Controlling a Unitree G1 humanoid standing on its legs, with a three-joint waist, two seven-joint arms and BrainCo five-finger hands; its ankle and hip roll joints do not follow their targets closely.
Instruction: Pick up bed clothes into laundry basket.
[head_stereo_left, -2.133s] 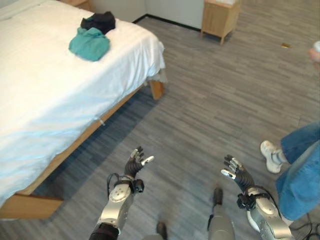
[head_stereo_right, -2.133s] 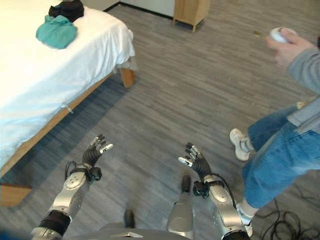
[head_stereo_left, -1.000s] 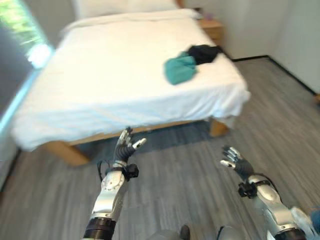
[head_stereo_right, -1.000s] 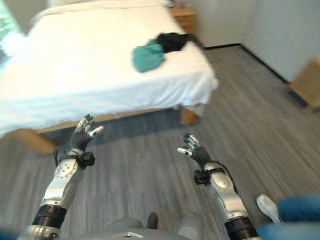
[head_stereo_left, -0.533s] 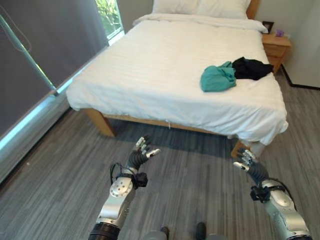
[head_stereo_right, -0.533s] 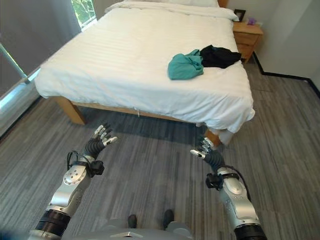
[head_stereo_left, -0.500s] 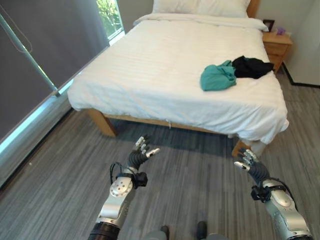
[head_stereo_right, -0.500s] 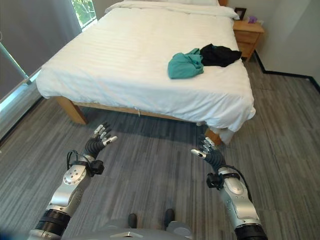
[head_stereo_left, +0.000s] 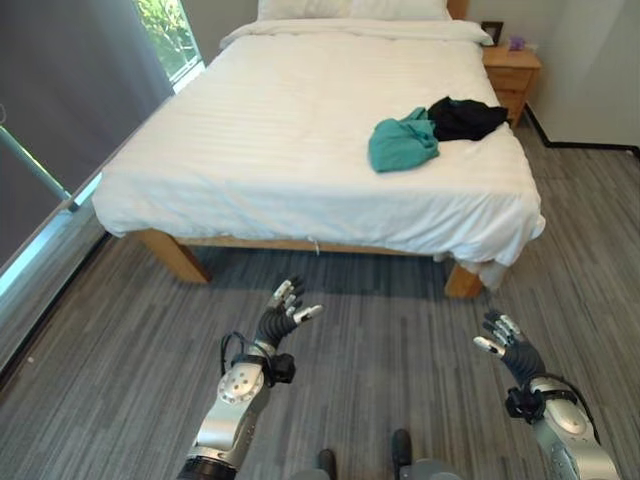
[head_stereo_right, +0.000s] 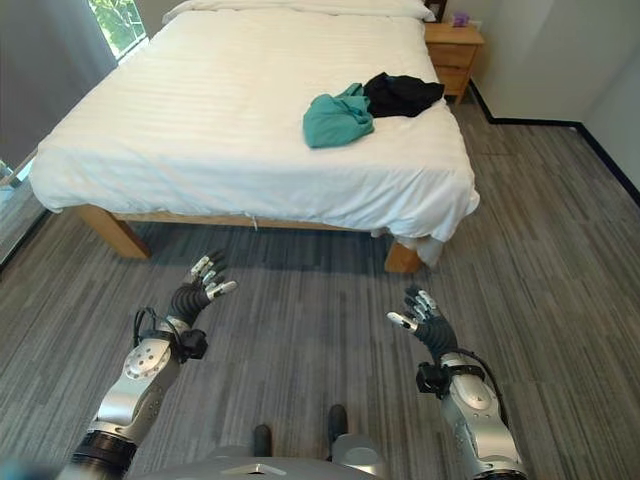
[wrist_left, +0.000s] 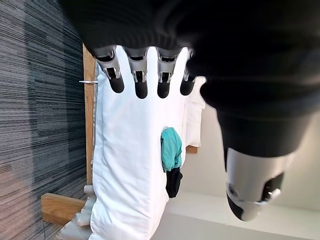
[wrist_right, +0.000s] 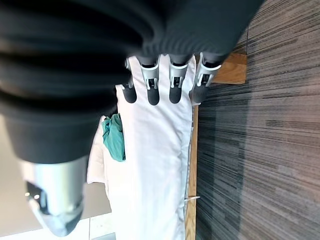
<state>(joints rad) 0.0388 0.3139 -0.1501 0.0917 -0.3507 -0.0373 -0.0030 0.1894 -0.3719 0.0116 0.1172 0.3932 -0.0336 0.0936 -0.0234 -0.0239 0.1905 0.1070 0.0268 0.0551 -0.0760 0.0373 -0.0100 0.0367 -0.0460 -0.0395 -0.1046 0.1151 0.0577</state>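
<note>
Two garments lie on the far right of the bed (head_stereo_left: 300, 130), touching: a teal one (head_stereo_left: 402, 144) nearer, a black one (head_stereo_left: 466, 118) farther and to its right. Together they run from near-left to far-right across the white cover. My left hand (head_stereo_left: 276, 321) and right hand (head_stereo_left: 510, 348) are raised over the grey floor (head_stereo_left: 390, 340) in front of the bed, fingers spread and straight, holding nothing, well apart from the clothes. A nightstand (head_stereo_left: 512, 72) stands at the far right.

crumpled teal garment (head_stereo_left: 403, 145) touching bunched black garment (head_stereo_left: 466, 118), lying on white bed (head_stereo_left: 270, 130)
</note>
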